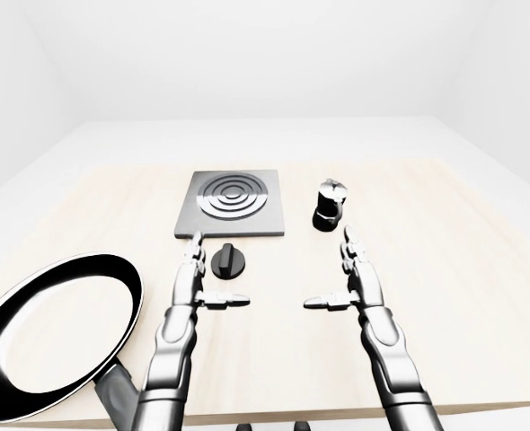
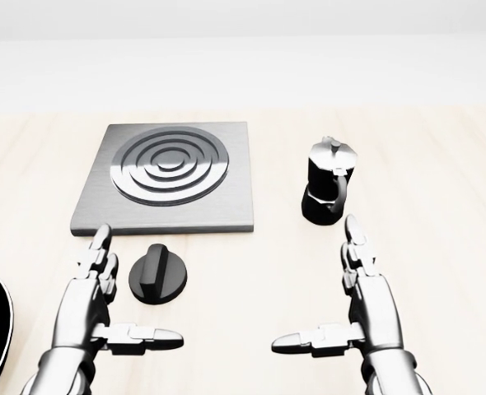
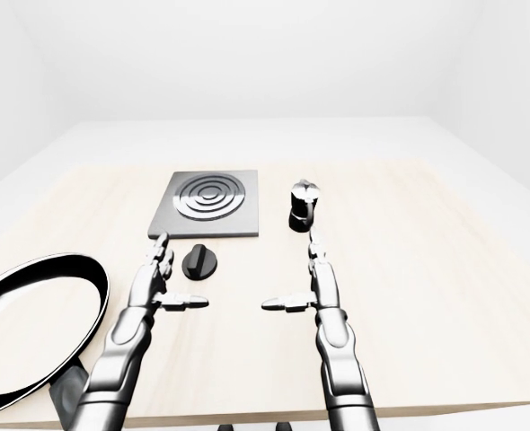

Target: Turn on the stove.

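Both hands hover low over the wooden surface (image 2: pixel 441 214), palms facing each other, fingers extended straight and thumbs pointing inward; neither holds anything. Left hand (image 2: pixel 95 304) sits just beside the black knob (image 2: pixel 158 275), on its left in the head view, fingers straight and apart from it. Right hand (image 2: pixel 362 300) is well apart from the knob, below the moka pot (image 2: pixel 329 181). Stove plate (image 2: pixel 169 177), grey with concentric rings, lies just above the knob. Frying pan (image 1: pixel 54 328) rests at the left edge of the left-eye view.

Task status: not started, by this evidence. Remaining steps, as judged: close the left fingers on the knob and rotate it.
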`<state>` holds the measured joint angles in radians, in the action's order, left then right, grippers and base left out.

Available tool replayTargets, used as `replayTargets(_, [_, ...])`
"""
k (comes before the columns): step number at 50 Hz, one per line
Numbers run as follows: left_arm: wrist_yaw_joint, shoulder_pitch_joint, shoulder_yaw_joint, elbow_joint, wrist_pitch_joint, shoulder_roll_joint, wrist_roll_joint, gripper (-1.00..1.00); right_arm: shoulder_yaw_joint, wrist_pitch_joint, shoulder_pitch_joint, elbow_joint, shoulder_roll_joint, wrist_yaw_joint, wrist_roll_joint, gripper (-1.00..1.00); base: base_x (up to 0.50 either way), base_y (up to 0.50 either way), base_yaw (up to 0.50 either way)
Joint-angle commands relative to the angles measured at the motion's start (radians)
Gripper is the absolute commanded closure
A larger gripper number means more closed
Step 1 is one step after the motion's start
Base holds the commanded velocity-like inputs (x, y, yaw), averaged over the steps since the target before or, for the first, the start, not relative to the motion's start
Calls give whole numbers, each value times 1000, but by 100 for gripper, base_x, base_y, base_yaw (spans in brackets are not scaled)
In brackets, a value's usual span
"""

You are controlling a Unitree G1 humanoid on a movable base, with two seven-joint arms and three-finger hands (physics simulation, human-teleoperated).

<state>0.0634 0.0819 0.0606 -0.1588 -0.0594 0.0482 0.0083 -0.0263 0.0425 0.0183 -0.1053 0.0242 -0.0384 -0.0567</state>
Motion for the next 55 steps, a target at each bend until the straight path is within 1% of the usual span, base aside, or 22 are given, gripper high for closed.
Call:
replayTargets(1, [2,12,-3,-32,0,4,18,-100,1,0,1,-3,0,-1,-1,-100,0,0,0])
replayTargets(3, [4,13,-4,-32,-3,4,21,-100,0,3,3,-9,0,-1,0,-100,0,0,0])
replayTargets(5, [8,12,-7,-33,-3,4,26,-100,1,-4,1,-1,0,-1,0,-100,0,0,0])
replayTargets(7, [12,13,-10,-48,9,5,35,-100,1,-2,2,-4,0,-1,-1,-100,0,0,0])
replayTargets(10, [16,12,-12,-46,5,4,39,-100,2,-9,0,2,0,-1,-2,-100,0,0,0])
replayTargets(11, [18,13,-12,-53,10,4,41,-100,2,-7,2,-2,0,-1,-2,-100,0,0,0])
replayTargets(13, [20,10,-14,-48,6,3,45,-100,1,-2,4,-9,0,-1,-1,-100,0,0,0])
replayTargets(16, [24,13,-16,-65,19,4,52,-100,2,-8,1,-2,0,-1,-2,-100,0,0,0])
replayTargets(20, [28,9,-20,-57,14,3,59,-100,1,-8,1,-3,0,-2,-2,-100,0,0,0])
replayTargets(25, [32,12,-21,-73,25,2,65,-100,0,-6,3,-8,0,-2,-1,-100,0,0,0])
replayTargets(26, [33,11,-21,-71,23,2,66,-100,1,-3,5,-13,1,-2,-3,-100,0,0,0])
replayTargets(27, [36,14,-21,-81,23,2,66,-100,-1,35,9,-57,1,0,-3,-100,0,0,0])
replayTargets(28, [37,16,-20,-87,26,3,66,-100,-2,45,13,-91,1,2,-3,-100,0,0,0])
replayTargets(29, [38,20,-18,-97,30,3,65,-100,0,12,8,-34,1,0,-2,-100,0,0,0])
replayTargets(30, [38,21,-18,-101,30,4,64,-100,0,0,8,-21,1,-1,-2,-100,0,0,0])
replayTargets(34, [39,23,-20,-106,27,3,65,-100,0,-6,7,-16,1,0,-2,-100,0,0,0])
replayTargets(35, [54,15,-38,-104,26,6,85,-100,2,-17,7,-18,2,-2,-5,-100,0,0,0])
replayTargets(41, [62,16,-38,-113,34,2,100,-100,1,-22,9,-18,1,-2,-5,-100,0,0,0])
replayTargets(46, [64,15,-38,-111,32,0,103,-100,1,-22,10,-21,1,-3,-5,-100,0,0,0])
replayTargets(49, [63,19,-39,-124,42,0,107,-100,1,-26,8,-16,1,-3,-5,-100,0,0,0])
replayTargets(53, [67,16,-42,-117,37,-1,111,-100,1,-21,11,-26,2,-3,-6,-100,0,0,0])
replayTargets(55, [69,18,-42,-126,42,-1,112,-100,1,-22,11,-24,1,-3,-6,-100,0,0,0])
